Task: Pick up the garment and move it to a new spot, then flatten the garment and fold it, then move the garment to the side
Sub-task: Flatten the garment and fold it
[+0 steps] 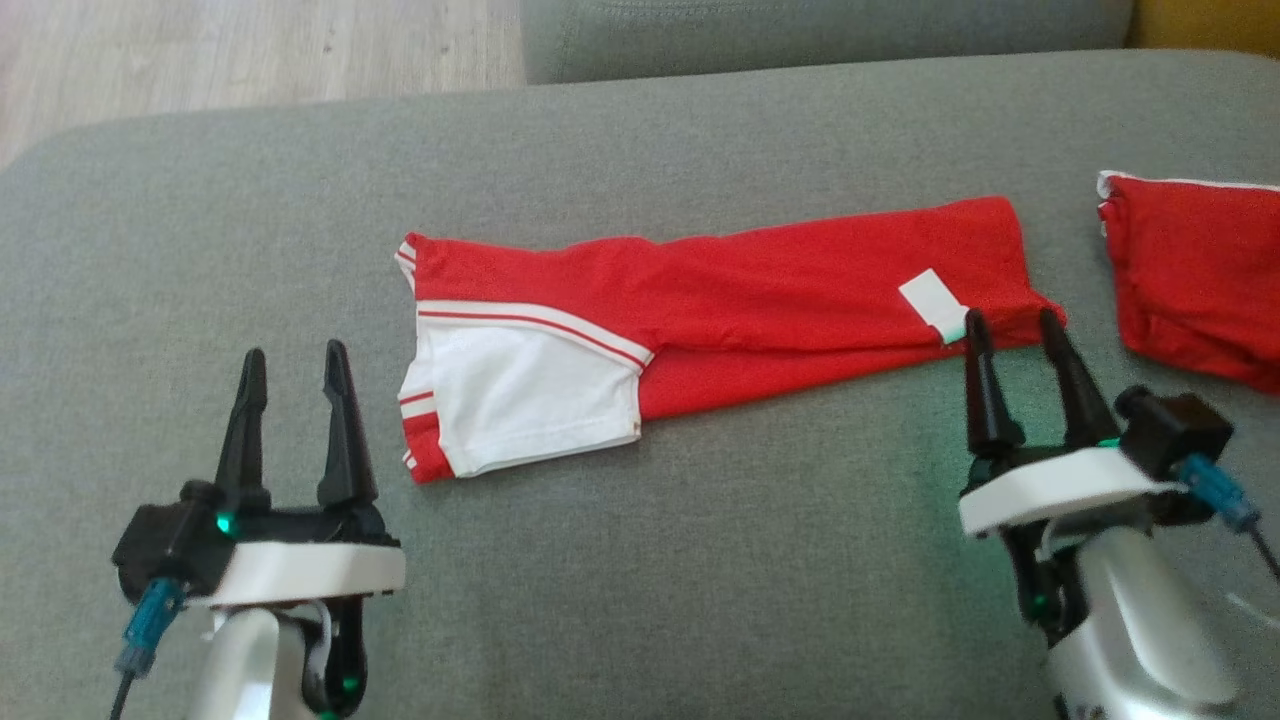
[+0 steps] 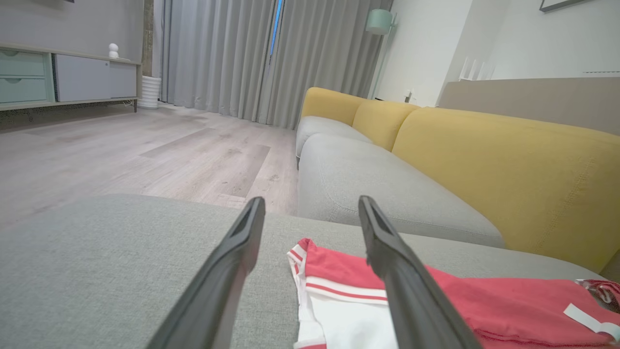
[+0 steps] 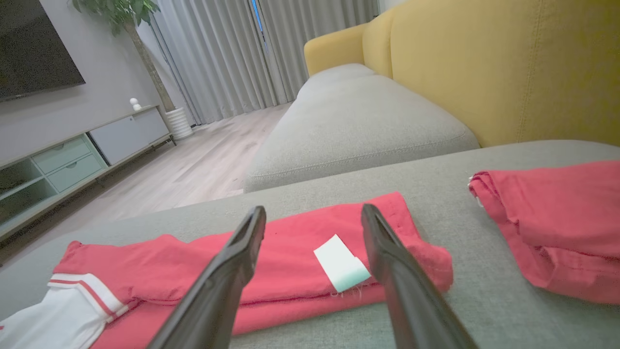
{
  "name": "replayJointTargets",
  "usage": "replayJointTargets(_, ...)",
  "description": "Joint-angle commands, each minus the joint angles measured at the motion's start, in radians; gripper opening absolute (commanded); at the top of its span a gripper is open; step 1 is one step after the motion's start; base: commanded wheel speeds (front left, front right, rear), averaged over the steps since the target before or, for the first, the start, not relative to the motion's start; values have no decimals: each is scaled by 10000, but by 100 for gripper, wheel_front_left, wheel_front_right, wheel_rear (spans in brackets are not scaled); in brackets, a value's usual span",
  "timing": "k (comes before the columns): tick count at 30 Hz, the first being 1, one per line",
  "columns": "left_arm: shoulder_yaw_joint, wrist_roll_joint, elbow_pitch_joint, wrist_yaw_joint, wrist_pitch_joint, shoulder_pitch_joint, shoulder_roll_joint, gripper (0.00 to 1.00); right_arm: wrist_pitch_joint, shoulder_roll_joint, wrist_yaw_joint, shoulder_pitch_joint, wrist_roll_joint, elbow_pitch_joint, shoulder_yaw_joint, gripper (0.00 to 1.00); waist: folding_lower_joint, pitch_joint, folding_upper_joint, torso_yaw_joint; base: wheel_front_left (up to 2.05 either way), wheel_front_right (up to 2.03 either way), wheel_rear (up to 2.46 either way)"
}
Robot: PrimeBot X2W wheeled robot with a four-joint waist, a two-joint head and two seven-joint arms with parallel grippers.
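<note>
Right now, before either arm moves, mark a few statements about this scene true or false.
1. The red garment lies as a long strip on the gray cushion. True.
2. The left end effector is shut on the garment. False: it is open and apart from the garment, over bare cushion.
3. A white label sits near the garment's right end, close to the open right end effector. True.
4. The garment is the only cloth on the cushion. False: a second red cloth lies apart to its right.
</note>
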Motion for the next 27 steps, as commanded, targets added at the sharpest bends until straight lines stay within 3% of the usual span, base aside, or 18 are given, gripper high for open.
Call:
replayJointTargets(1,346,112,-260,-83,-50,-573,33,100,-109,78,37,-661,-185,-134,-2,100,0,140,-1,51,0,0,0)
replayJointTargets(15,-302,-23,-12,-202,-51,-1319,24,100,814,201,37,-3062,-903,3597,-3134,100,0,1142,-1,527,0,0,0)
replayJointTargets(25,-357,-67,-18,-223,-51,-1477,23,100,1325,247,37,-3931,-856,5904,-3131,98,0,1294,-1,589,0,0,0)
replayJointTargets(26,-334,-66,-9,-224,-51,-1473,23,100,1319,248,37,-3982,-731,6032,-2990,76,0,1275,-1,568,0,0,0)
replayJointTargets(27,-305,-61,1,-225,-51,-1463,23,100,1248,249,37,-4028,-633,6114,-2824,8,0,1246,-1,534,0,0,0)
